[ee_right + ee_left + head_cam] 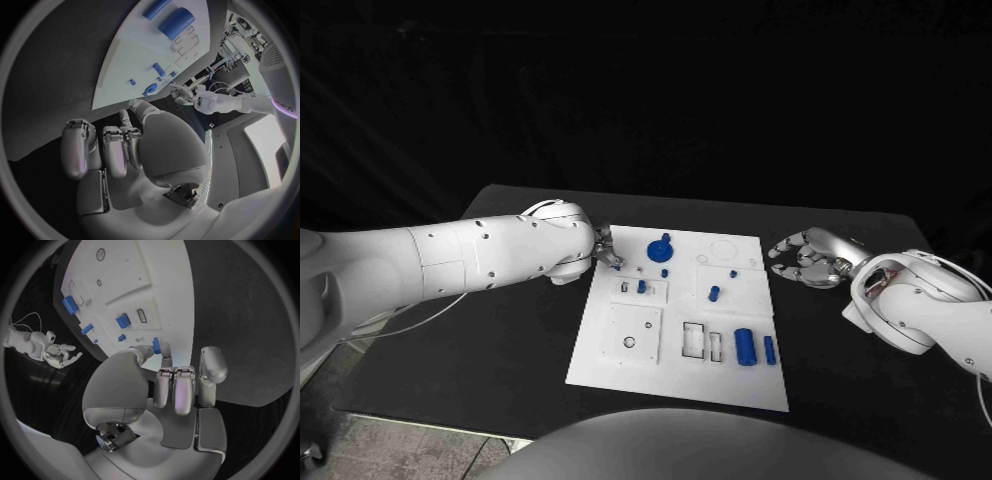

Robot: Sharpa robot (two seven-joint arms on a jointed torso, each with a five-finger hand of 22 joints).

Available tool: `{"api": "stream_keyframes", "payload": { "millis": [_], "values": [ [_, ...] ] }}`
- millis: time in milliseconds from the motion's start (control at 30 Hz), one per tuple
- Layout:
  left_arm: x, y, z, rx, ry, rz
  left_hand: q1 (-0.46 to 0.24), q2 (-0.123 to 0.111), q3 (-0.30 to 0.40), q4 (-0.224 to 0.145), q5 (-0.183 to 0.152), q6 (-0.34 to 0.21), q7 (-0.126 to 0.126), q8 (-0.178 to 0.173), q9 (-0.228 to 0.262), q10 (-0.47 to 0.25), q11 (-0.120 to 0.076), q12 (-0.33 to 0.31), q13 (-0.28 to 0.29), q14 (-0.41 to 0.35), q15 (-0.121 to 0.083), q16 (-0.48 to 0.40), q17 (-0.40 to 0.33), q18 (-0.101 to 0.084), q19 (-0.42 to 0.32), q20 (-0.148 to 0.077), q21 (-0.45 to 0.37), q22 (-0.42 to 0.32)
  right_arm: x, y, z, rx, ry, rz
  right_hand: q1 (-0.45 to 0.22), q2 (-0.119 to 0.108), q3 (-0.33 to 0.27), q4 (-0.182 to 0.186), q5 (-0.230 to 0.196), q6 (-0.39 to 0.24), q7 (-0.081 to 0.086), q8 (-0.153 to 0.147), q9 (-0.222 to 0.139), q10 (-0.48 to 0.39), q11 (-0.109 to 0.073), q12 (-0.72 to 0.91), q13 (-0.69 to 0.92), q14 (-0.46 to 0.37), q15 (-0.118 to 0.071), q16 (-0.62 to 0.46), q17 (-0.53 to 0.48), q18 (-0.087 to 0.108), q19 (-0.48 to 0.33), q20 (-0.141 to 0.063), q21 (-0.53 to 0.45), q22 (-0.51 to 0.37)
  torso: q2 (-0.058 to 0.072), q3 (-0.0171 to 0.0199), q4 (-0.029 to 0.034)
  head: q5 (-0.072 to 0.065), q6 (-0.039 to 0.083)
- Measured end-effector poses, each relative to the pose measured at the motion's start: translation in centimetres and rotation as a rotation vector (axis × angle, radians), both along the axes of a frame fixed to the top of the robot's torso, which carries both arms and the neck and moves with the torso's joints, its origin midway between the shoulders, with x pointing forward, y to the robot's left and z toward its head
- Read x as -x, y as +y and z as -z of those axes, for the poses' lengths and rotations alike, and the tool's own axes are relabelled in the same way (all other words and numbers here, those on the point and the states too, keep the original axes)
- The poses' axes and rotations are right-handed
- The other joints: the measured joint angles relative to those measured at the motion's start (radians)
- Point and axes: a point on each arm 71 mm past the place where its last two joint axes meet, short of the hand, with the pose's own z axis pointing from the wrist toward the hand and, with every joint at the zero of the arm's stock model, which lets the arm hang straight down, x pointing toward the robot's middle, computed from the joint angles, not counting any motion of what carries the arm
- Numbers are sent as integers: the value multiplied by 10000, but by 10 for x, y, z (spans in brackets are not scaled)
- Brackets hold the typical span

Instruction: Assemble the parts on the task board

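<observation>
Left hand [178, 385] at far-left corner of task board [625, 365], pinching small blue part [157, 345] between fingertips, probably for seating. Right hand [808, 260] idle, holds nothing, fingers loosely curled, above tabletop [488, 340] beside board's right edge.

The black table [488, 330] spreads out wide and matte, its near edge running along the bottom left. Below that edge sits a strip of pale speckled floor [387, 440]. A thin white cable [408, 318] loops over the table's left side. Behind it all, a dark backdrop [646, 90].
</observation>
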Motion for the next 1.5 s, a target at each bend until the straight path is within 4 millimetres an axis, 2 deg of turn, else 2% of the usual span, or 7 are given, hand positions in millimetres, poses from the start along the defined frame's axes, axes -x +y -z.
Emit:
{"api": "stream_keyframes", "payload": {
  "millis": [333, 567, 1033, 1500],
  "values": [
    [20, -4, -4, 425, -216, 240, -86, -21, 122, -40, -75, 0, 2, 0, 41, 0, 0, 0, 0, 0, 0, 0, -1, 0, 15, -15, 0, -1, 1, -3, 1, 25, 37, 68, 0, 0, 0, 0, 18, 0, 0, 0, 1, 0, 0, 0, 0, 0, 0, 0, -1, 0, 0, 0, 0, -1, 6, -8, 7, 7, 0],
    [29, -7, 6, 495, -224, 342, -123, 13, 150, -13, -131, 0, 2, 0, 53, 0, 0, 0, -1, 0, 0, 0, -2, -2, 15, -15, 0, -2, 1, -4, 3, 26, 77, 100, 0, 0, 0, 0, 18, 0, 0, 0, 1, 0, 0, 0, 0, 0, 0, 0, -2, 0, 0, 0, 0, -2, 1, -8, 11, 83, 0],
    [33, -14, 11, 537, -297, 639, -135, 1, 189, -52, -180, -1, 4, -1, 68, 0, 0, 0, -1, 0, 0, 0, -3, 0, 15, -15, 0, -3, 2, -5, 5, 2, 147, 141, 0, 0, 4, 2, 18, 0, 0, 0, 2, 0, 0, 0, 0, 0, 0, 0, -3, 0, 1, 0, 0, -1, 12, -4, -3, 197, 0],
    [35, -13, 13, 530, -292, 714, -136, 0, 247, -54, -247, 12, 19, -1, 94, 0, 0, 0, -2, 0, 0, 0, -5, -1, 14, -14, -36, -5, 2, -5, 5, -23, 175, 176, 0, 0, 70, -14, 18, 0, 0, 0, -8, 0, 0, 0, 0, 0, 0, 0, 4, 0, 1, 0, 0, 4, 15, -1, -12, 219, 0]
  ]
}}
